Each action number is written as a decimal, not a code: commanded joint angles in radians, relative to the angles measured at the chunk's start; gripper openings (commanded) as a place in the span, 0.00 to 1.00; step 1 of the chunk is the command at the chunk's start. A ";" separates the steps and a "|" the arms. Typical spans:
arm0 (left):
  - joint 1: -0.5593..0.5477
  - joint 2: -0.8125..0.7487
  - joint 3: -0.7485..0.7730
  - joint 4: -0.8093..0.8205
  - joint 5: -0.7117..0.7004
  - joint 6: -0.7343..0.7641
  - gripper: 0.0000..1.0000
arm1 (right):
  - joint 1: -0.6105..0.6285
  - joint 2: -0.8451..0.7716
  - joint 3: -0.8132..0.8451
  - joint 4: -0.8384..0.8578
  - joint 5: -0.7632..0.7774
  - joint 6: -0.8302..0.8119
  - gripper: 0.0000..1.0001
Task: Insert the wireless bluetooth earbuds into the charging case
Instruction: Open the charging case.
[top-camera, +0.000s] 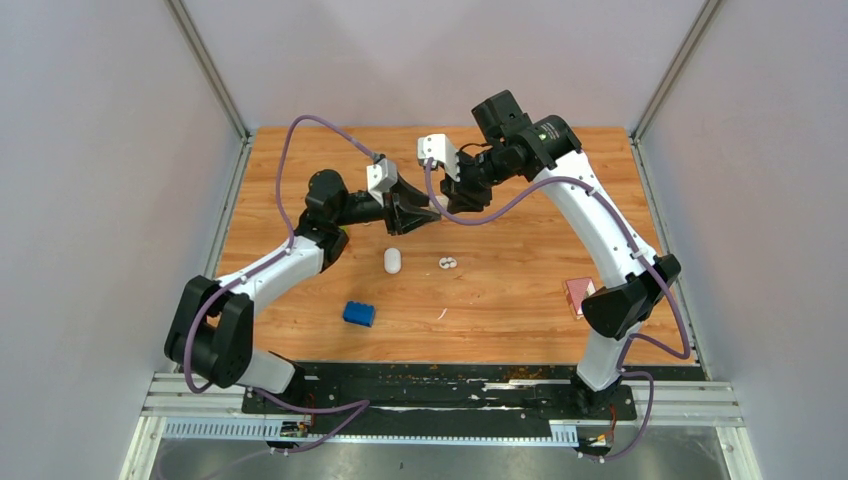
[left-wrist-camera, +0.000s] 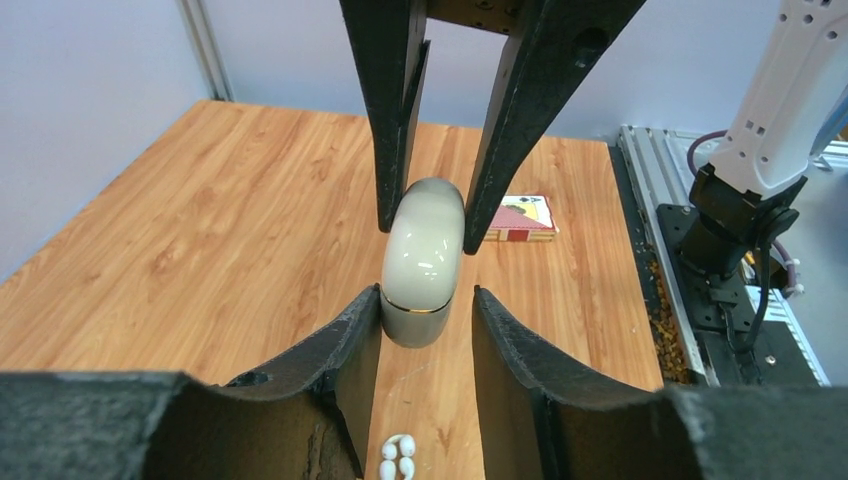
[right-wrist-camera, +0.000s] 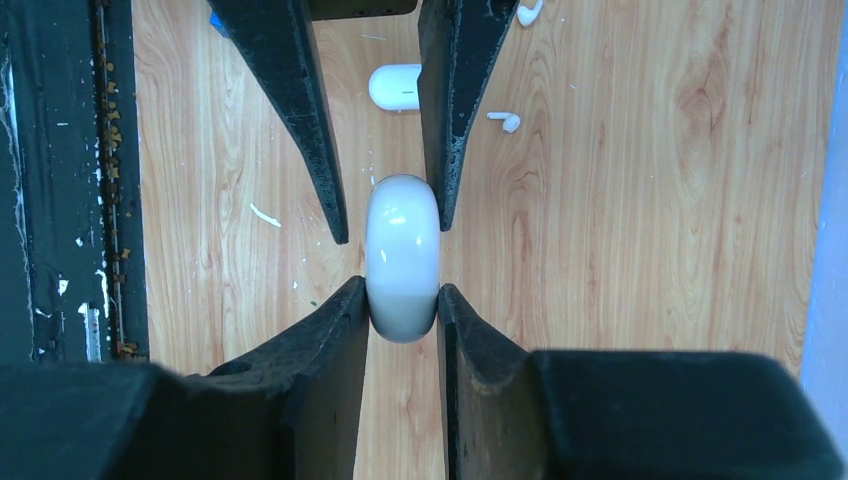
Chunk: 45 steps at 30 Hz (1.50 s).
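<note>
The right gripper (right-wrist-camera: 403, 295) is clamped on a white charging case (right-wrist-camera: 403, 250). Both of its fingers press flat against the case's sides and hold it in the air above the wooden table (top-camera: 520, 300). The case's lid is down, with a thin seam running round the shell, so its contents cannot be seen.

The left gripper (left-wrist-camera: 427, 298) meets it from the opposite side and brackets the other end of the same case. Its jaws stand a little apart: one finger (left-wrist-camera: 360, 330) touches the shell, while the other leaves a narrow gap. It is therefore not squeezing the case.

The two grippers meet tip to tip over the middle of the table, towards the far side.

On the boards below lie the wireless bluetooth earbuds (left-wrist-camera: 397, 458), a small white cluster close under the held case. None of them is in a container. In the right wrist view another stemmed earbud (right-wrist-camera: 508, 121) lies loose on the wood, just beside a second white case (right-wrist-camera: 395, 87). That case also lies closed on the table, apart from both grippers.

Nearer the arm bases and to the left sits a blue toy brick (top-camera: 359, 314). A small red-and-white box (top-camera: 578, 295) rests near the right arm's elbow.
</note>
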<state>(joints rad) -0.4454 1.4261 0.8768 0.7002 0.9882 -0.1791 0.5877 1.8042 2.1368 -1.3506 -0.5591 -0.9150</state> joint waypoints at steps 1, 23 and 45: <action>-0.003 0.025 0.014 0.043 0.000 -0.017 0.43 | -0.001 -0.019 0.016 0.025 -0.005 0.002 0.09; -0.009 0.062 0.026 0.116 0.000 -0.076 0.42 | -0.001 -0.009 0.020 0.061 -0.028 0.063 0.10; -0.024 0.068 0.040 0.110 0.003 -0.071 0.43 | 0.000 -0.013 -0.008 0.075 -0.021 0.079 0.11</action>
<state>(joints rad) -0.4587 1.4891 0.8772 0.7753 0.9852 -0.2455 0.5877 1.8046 2.1265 -1.3201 -0.5594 -0.8486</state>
